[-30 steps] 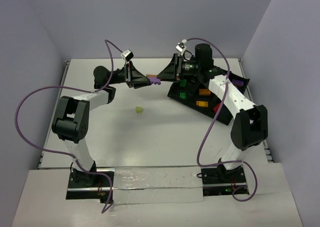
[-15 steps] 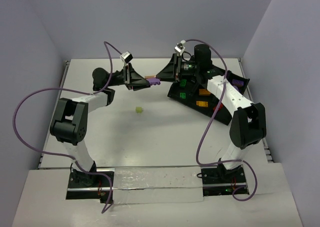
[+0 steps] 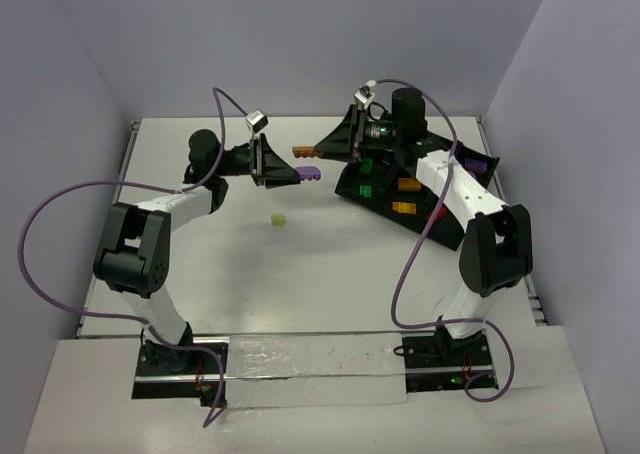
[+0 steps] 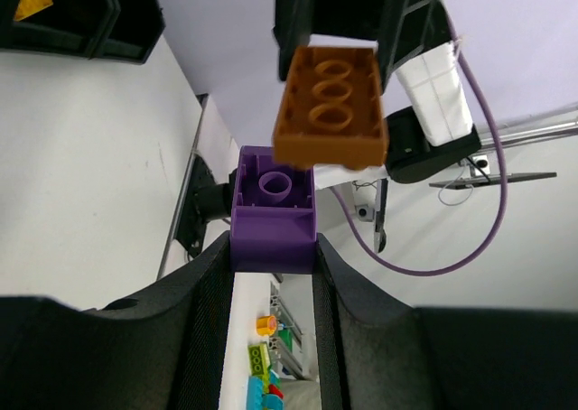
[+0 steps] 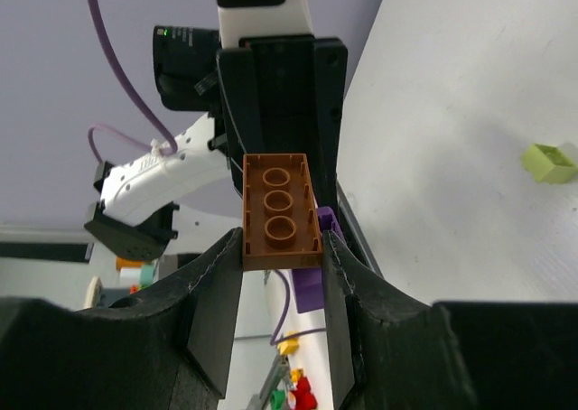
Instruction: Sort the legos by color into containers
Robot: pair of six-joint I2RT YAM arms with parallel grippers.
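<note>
A white table boxed in by pale lavender walls carries a black divided tray at the far right. Its compartments hold green bricks, orange bricks, a red brick and, in the rightmost one, a purple piece. A lone yellow-green brick lies on the bare table near the middle, well apart from the tray. Purple cables loop off both arms. Above the far middle of the table the two arms meet tip to tip. The left gripper has its jaws clenched on a purple brick, seen from its wrist with the hollow underside facing out. The right gripper grasps an orange brick between its fingers, its three-tube underside turned to both wrist cameras. Half a second earlier the two bricks sat joined between the grippers. Now they are pulled apart, the orange one just on the far side of the purple one, and the left gripper has swung its brick slightly nearer.
</note>
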